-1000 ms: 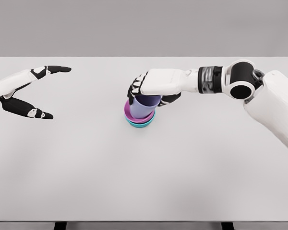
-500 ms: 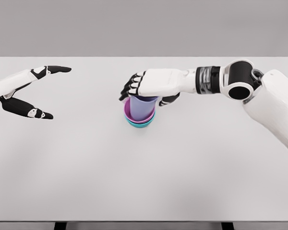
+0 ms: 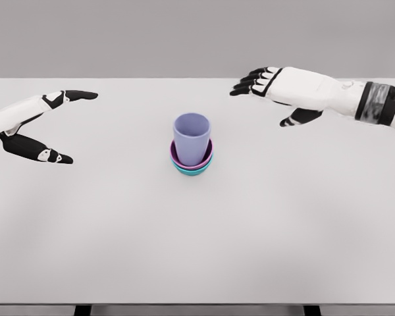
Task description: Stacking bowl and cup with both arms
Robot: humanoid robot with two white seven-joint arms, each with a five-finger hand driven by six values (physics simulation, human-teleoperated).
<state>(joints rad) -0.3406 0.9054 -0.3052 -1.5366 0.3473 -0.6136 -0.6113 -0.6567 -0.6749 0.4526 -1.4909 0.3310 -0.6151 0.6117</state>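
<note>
Three pieces make one stack near the middle of the white table (image 3: 118, 250): a lavender cup (image 3: 191, 139) stands upright inside a purple bowl (image 3: 176, 158), which nests in a teal bowl (image 3: 192, 171). The cup's round mouth is open and faces up. Nothing touches the stack. Right hand (image 3: 291, 89) hovers well apart at the upper right, fingers spread. Left hand (image 3: 33, 125) shows at the left edge, thumb and fingers wide apart, holding nothing.
</note>
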